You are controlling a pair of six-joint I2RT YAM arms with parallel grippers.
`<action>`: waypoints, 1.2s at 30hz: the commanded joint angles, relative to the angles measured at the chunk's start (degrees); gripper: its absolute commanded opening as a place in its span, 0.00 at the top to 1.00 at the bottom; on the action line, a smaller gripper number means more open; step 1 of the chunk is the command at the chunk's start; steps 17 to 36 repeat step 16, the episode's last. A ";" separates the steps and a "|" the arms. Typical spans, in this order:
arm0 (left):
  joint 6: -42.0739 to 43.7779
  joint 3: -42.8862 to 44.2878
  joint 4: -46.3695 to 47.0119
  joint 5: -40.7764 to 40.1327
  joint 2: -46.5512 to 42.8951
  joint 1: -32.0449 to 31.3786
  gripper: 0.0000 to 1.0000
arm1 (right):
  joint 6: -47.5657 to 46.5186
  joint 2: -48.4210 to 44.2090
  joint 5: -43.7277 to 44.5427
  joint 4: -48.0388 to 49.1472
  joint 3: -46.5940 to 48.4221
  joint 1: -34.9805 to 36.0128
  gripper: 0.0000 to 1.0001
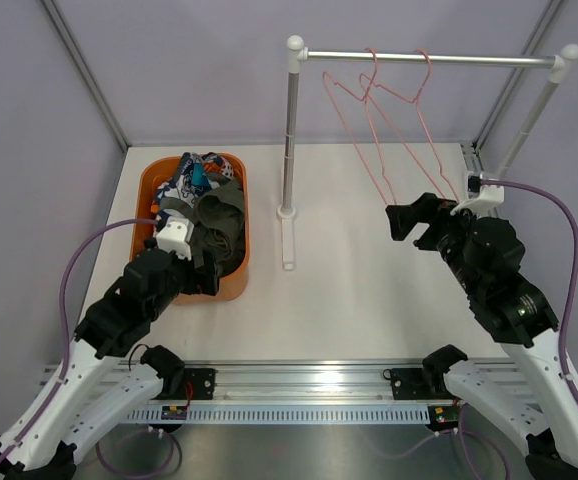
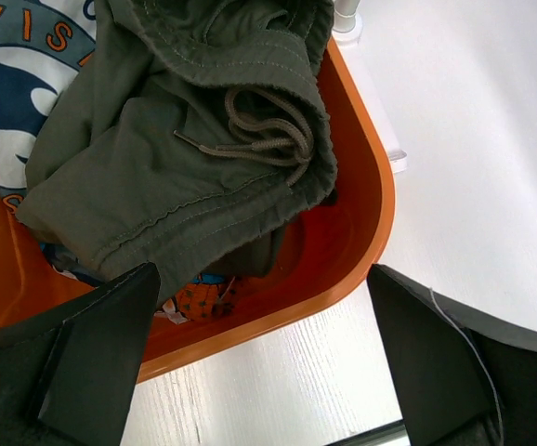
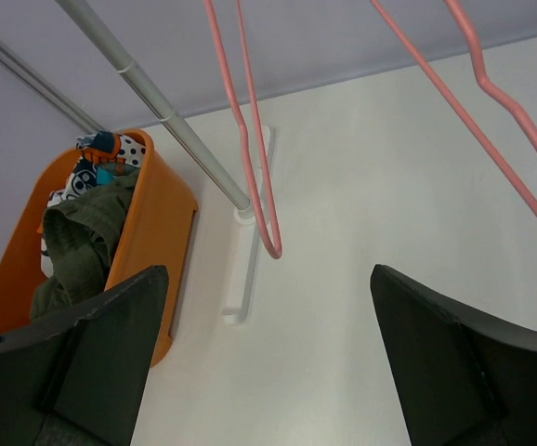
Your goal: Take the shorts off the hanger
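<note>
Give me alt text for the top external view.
Two bare pink wire hangers hang from a silver metal rail, while the olive-green shorts and the printed shorts lie heaped in an orange plastic tub. The open left gripper hovers at the tub's near rim; the open right gripper is near the hangers.

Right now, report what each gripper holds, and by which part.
Nothing is held. The left gripper hangs open over the olive shorts in the orange basket; the right gripper stands open near the pink hangers, jaws empty.

Plain shorts (image 2: 157, 139): olive-green
Printed shorts (image 2: 18, 88): busy blue, orange, white, black print
Tub (image 2: 366, 177): orange
Hangers (image 3: 270, 251): pink
Table (image 1: 359, 300): white
</note>
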 commanded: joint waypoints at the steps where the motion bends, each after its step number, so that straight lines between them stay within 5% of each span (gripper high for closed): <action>1: 0.88 -0.49 2.32 -0.77 0.12 -0.21 0.01 | 1.60 -1.55 -1.53 1.59 -0.88 -0.20 0.00; 36: 0.97 -0.58 2.49 -1.03 0.29 -0.21 0.01 | 0.73 -6.64 -2.41 4.48 -6.33 -0.20 0.01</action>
